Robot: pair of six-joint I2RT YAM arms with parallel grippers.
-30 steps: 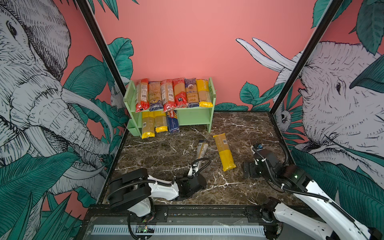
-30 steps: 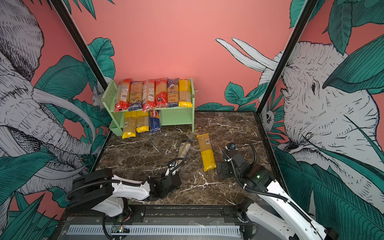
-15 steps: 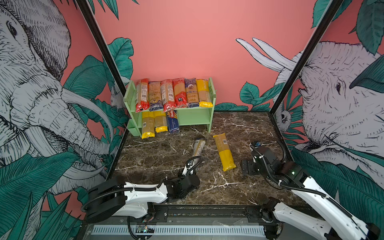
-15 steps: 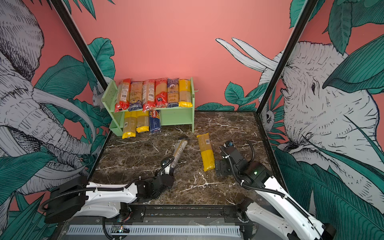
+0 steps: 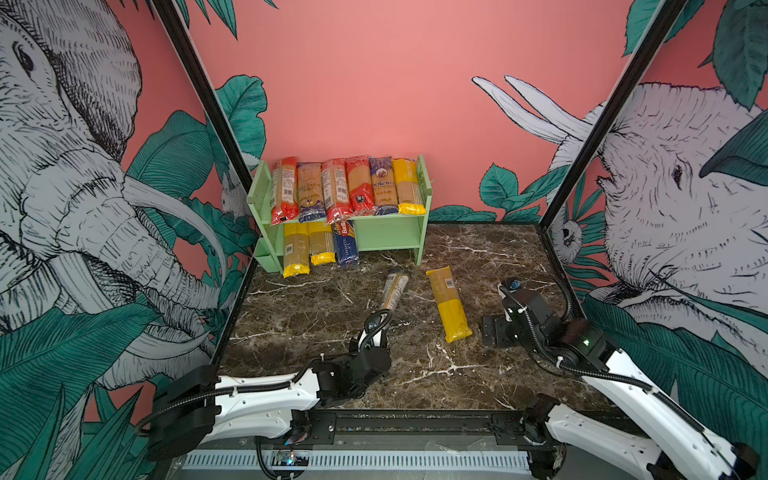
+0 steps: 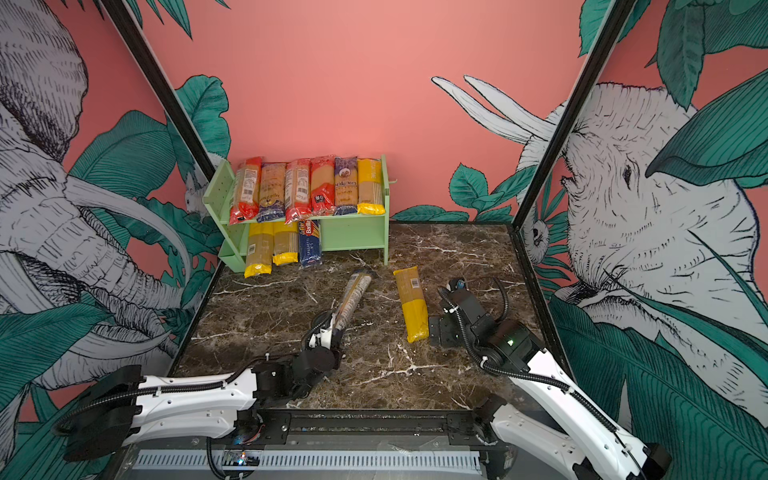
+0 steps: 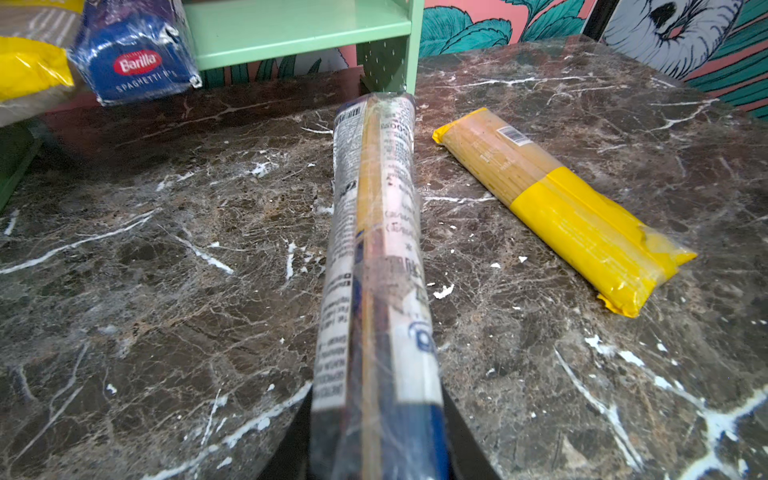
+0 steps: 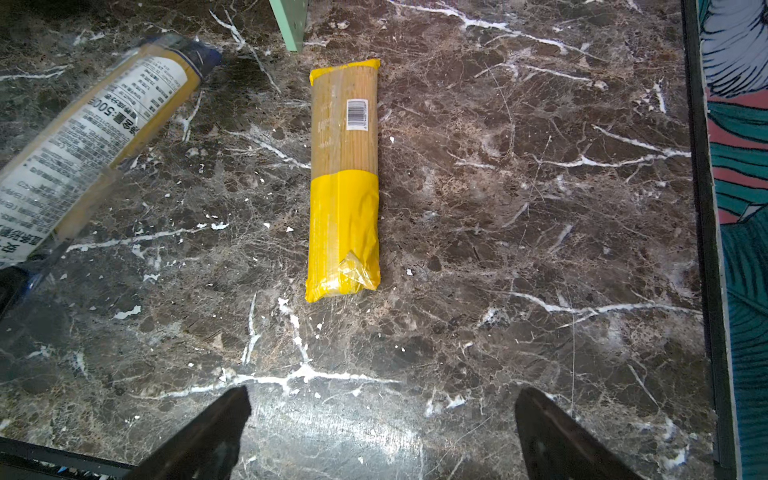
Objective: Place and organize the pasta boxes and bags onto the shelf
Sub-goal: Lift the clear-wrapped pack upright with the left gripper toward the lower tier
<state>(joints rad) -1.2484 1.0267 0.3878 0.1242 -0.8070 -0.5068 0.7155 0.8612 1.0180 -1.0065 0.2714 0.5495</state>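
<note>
The left claw (image 7: 376, 451) is seen clenched on the near end of a blue-ended spaghetti pack (image 7: 374, 232). The pack is pointed lengthwise toward the shelf (image 5: 384, 235), and its near end appears raised off the dark marble surface (image 5: 316, 316). The carrying step is judged to be in hand: the pack is gripped but not yet delivered. Six packs are laid side by side across the upper board. Only three, the Barilla pack (image 5: 346, 245) among them, are lined up at the left of the lower board, so the bare stretch to its right is taken as the likely slot. For that, the held pack would need to be levelled, aimed between the Barilla pack and the right upright, and slid in lengthwise. The left arm is stretched low over the front of the surface, forearm almost level, wrist turned toward the shelf. The right claw (image 8: 382, 432) is held wide apart and empty, tilted down near the yellow-ended pack (image 8: 344, 183), which is seen lying flat on the surface. The right arm is bent in from the front right corner.
</note>
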